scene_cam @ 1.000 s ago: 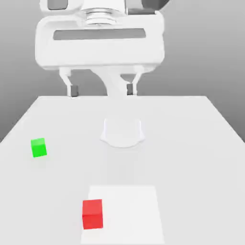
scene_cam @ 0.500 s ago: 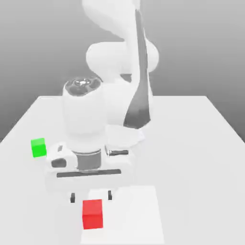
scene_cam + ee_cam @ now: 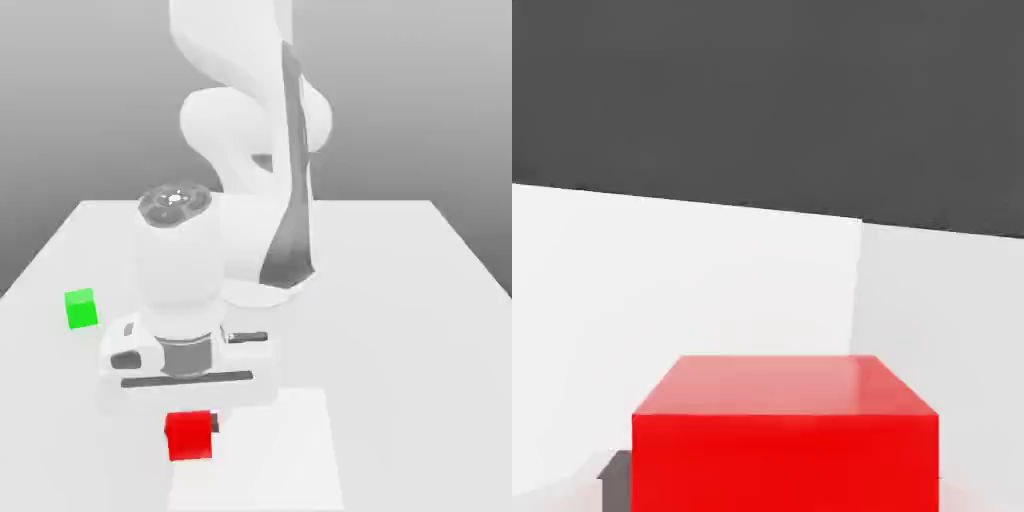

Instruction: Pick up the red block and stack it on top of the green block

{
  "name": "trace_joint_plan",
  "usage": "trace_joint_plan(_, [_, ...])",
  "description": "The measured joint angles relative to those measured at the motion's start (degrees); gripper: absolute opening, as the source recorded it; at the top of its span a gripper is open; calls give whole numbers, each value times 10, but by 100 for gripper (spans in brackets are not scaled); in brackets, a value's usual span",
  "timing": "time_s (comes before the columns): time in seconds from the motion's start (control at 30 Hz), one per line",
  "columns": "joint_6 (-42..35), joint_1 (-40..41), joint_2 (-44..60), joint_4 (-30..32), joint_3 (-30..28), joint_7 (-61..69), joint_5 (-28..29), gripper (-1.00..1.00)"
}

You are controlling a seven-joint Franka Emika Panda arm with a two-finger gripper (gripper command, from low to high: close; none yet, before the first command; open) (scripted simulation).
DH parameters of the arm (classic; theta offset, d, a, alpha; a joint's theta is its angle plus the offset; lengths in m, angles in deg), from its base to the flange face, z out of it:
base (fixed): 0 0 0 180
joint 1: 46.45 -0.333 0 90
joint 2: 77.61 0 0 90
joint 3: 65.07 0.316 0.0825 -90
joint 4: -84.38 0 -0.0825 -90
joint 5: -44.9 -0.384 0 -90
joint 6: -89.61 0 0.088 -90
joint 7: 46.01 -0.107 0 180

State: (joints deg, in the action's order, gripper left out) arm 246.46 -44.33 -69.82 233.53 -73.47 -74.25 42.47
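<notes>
The red block (image 3: 189, 436) is held just above the front of the white table (image 3: 400, 300), over the edge of a paler square patch (image 3: 285, 450). My gripper (image 3: 190, 422) has come straight down over it and is shut on it, with one dark finger (image 3: 214, 422) pressed against the side facing the exterior view's right. In the hand view the red block (image 3: 785, 440) looms large, and a dark finger (image 3: 615, 475) shows beside it. The green block (image 3: 81, 309) stands alone on the table toward the exterior view's left, farther back than the red one.
The arm's bulky white links (image 3: 250, 200) rise over the table's middle, behind the hand. Open tabletop stretches between the red and green blocks and across the exterior view's right half.
The hand dropped from high above the table to the red block. Its fingers, spread either side of the block half a second ago, have closed on it. The block shifted slightly.
</notes>
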Motion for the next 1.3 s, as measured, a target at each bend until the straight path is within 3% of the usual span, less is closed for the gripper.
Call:
trace_joint_plan(0.47, [-42,267,-159,106,-134,-293,143,-100])
trace_joint_plan(0.77, [-45,442,-235,179,-200,-452,190,-100])
trace_joint_plan(1.03, [30,409,-161,181,-232,-414,117,-100])
trace_joint_plan(1.23, [109,382,-73,182,-225,-331,-4,-100])
trace_joint_plan(1.27, [117,382,-65,183,-220,-320,-19,100])
trace_joint_plan(1.3, [117,381,-65,183,-220,-320,-19,100])
